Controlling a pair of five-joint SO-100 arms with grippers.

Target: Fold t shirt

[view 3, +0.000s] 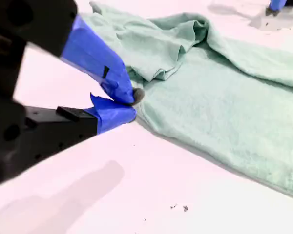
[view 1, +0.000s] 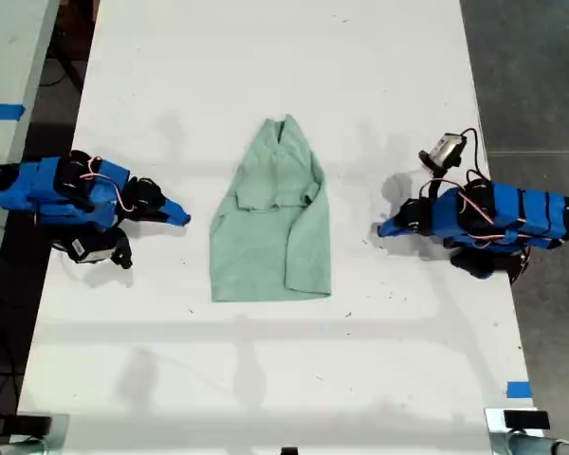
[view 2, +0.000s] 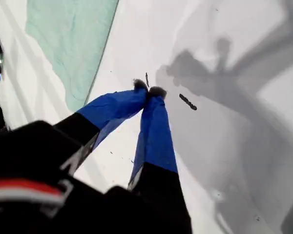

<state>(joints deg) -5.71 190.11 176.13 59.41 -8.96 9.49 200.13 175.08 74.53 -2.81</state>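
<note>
- Pressed together, the jaws of my second gripper (view 3: 132, 105) sit just beside the t shirt (view 3: 224, 97).
- Jaws of my first gripper (view 2: 149, 90) are likewise closed, apart from it.
- Pale mint, partly folded, it lies on the white desk (view 1: 266, 379).

Bright, even light washes the white counter (view 1: 266, 57); soft multiple shadows; wrist views blur close up.
</note>
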